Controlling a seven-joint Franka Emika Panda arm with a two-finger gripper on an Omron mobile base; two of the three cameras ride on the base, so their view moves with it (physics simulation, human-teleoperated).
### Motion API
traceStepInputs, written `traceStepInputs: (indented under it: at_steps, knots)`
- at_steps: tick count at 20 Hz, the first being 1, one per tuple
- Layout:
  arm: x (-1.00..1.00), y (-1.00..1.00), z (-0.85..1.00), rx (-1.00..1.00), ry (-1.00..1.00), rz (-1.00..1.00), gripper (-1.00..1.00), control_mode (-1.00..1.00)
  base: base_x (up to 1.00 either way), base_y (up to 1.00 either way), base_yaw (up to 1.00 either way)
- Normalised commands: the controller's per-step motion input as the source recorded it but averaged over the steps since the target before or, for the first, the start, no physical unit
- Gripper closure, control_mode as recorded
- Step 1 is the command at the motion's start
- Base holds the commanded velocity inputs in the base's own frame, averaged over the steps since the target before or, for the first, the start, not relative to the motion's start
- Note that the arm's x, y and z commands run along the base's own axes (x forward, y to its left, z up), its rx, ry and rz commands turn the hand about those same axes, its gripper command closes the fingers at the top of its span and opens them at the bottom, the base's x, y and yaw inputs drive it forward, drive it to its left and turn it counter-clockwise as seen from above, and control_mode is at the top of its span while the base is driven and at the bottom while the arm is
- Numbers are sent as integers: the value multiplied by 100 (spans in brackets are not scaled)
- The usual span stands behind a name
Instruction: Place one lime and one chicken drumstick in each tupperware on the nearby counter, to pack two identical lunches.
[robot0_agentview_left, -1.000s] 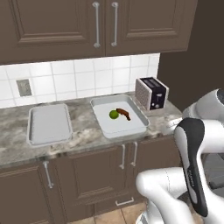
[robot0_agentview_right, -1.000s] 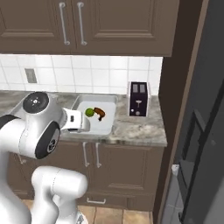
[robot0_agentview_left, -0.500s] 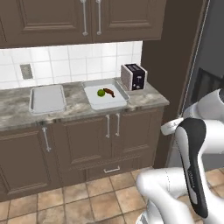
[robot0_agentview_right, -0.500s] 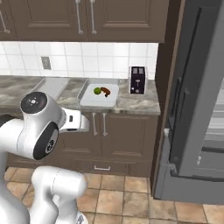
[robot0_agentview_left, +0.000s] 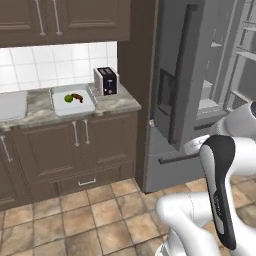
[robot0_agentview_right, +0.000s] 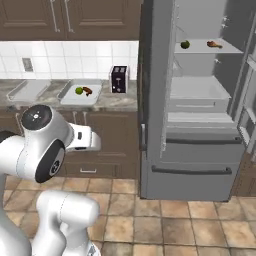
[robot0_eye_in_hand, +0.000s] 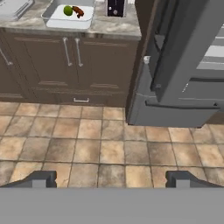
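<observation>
Tupperware (robot0_agentview_right: 80, 94) on counter (robot0_agentview_right: 115, 101): one lime (robot0_agentview_right: 79, 90), one drumstick (robot0_agentview_right: 87, 90) packed. Second tupperware (robot0_agentview_right: 27, 90) unfilled. Fridge shelf holds another lime (robot0_agentview_right: 185, 44) and drumstick (robot0_agentview_right: 214, 44) (fetch next). Gripper (robot0_eye_in_hand: 111, 178) spread wide, carrying nothing.

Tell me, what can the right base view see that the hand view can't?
The right base view has the fridge shelf with a shelf lime and a shelf drumstick. The hand view has the open fingers. Both show the counter, its tupperware holding a packed lime and packed drumstick, and the toaster.
</observation>
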Motion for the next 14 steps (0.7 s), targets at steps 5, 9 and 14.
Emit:
traceStepInputs:
  at_steps: [5,9,14]
  knots:
    - [0,0,0,0,0,0,-100,100,1,-100,-14]
    - [0,0,0,0,0,0,-100,100,39,-100,-3]
    - [0,0,0,0,0,0,-100,100,53,-81,3]
